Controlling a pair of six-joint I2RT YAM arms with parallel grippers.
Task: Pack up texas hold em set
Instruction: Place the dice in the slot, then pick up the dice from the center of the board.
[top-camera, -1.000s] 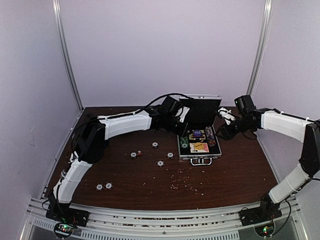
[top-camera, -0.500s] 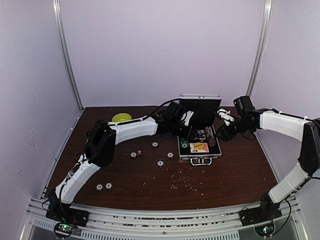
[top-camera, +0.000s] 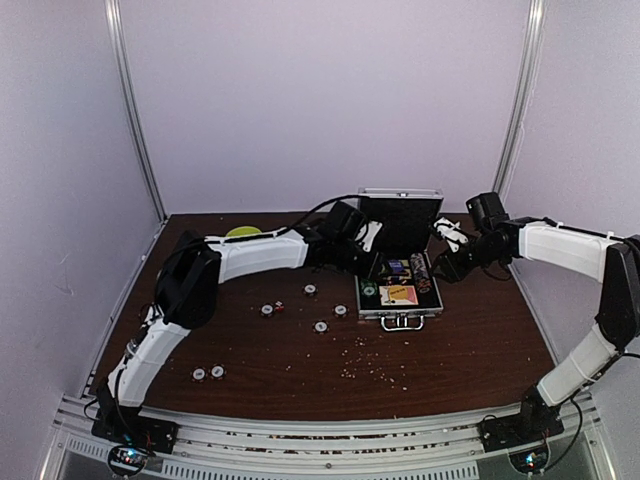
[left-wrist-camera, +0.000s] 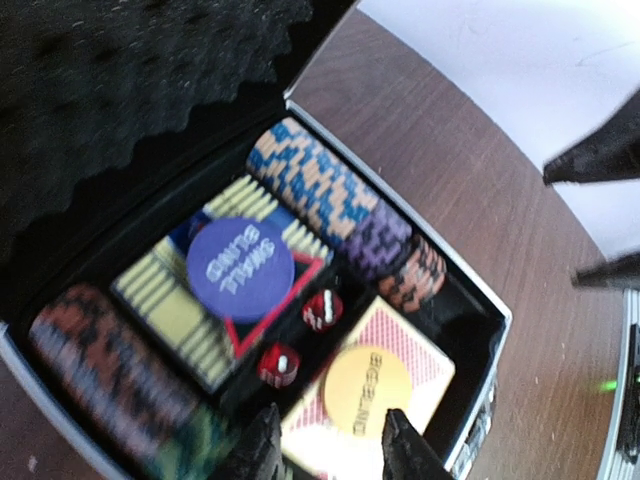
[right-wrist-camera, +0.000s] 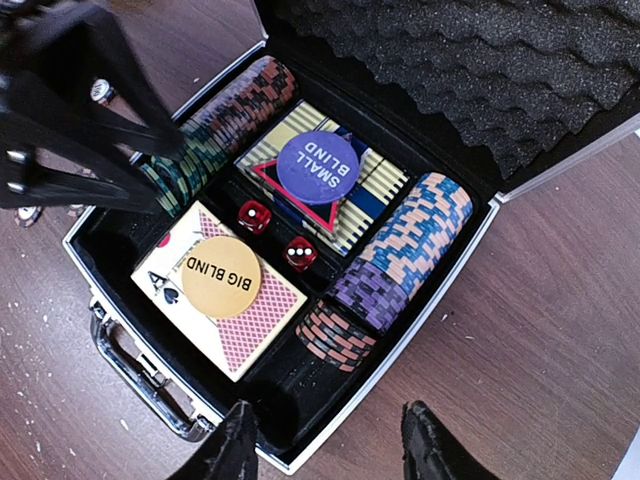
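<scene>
1. Nearest my side of the table (top-camera: 470, 360), two loose chips (top-camera: 198, 374) lie flat, well apart from the case. Further in, four more chips (top-camera: 321, 326) and a small red die (top-camera: 279, 307) are scattered left of it. I judge the packing part done.
2. The briefcase (top-camera: 398, 314) stands open right of centre. In it are a left chip row (right-wrist-camera: 225, 120), a right chip row (right-wrist-camera: 400, 255), two red dice (right-wrist-camera: 253, 216) and card decks topped by the BIG BLIND button (right-wrist-camera: 220, 277) and SMALL BLIND button (right-wrist-camera: 318, 167).
3. My left gripper (left-wrist-camera: 330, 415) hangs over the case's left side. Its fingers stand slightly apart with nothing between them, touching nothing I can see.
4. My right gripper (right-wrist-camera: 328, 410) hovers at the case's right edge, fingers spread, empty.
5. Next, I think, is fetching a loose chip. That calls for lifting the left arm clear of the upright lid (top-camera: 400, 218), then a low, careful pinch on a thin disc.
6. Farthest back, a green bowl (top-camera: 238, 234) peeks from behind the left arm.
</scene>
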